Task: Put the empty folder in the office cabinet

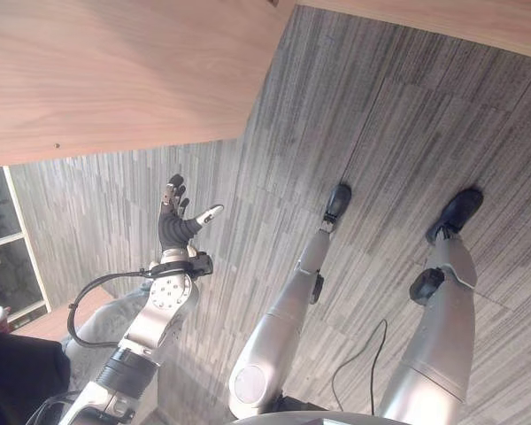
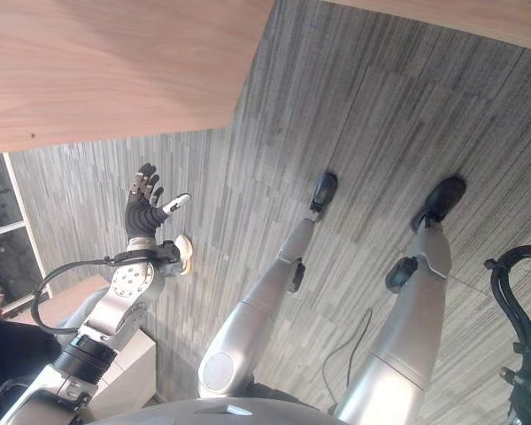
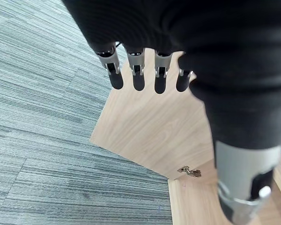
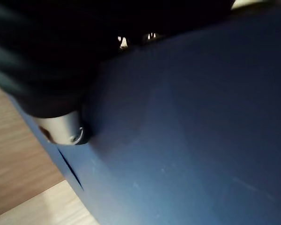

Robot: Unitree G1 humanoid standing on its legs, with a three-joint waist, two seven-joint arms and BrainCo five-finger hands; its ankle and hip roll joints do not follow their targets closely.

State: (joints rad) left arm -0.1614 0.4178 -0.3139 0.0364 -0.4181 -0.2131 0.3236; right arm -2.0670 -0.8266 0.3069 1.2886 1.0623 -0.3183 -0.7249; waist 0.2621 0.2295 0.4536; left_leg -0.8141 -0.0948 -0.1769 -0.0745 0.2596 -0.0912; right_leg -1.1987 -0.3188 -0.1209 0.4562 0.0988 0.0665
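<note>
The flat dark blue folder [image 4: 192,131] lies right against the right hand [image 4: 61,129] in the right wrist view, its broad smooth face spreading away from the hand's dark ribbed cover, with the silver thumb pressed to that face near the folder's edge. The tips of the fingers barely show past the cover above the folder, but this hand is curled round the folder, not merely laid flat on it. Just beside the folder's edge, on the thumb side, runs a pale wooden surface [image 4: 18,187]. The left hand [image 1: 177,220] is well apart from all this, raised over the grey striped carpet floor [image 1: 380,115] with its fingers straight and spread and its thumb held out to the side, gripping nothing and touching nothing. Beyond its fingertips stands a light brown wooden cabinet panel [image 3: 154,131] with a small metal hinge [image 3: 189,172] at its lower edge, near the hand but clear of it.
</note>
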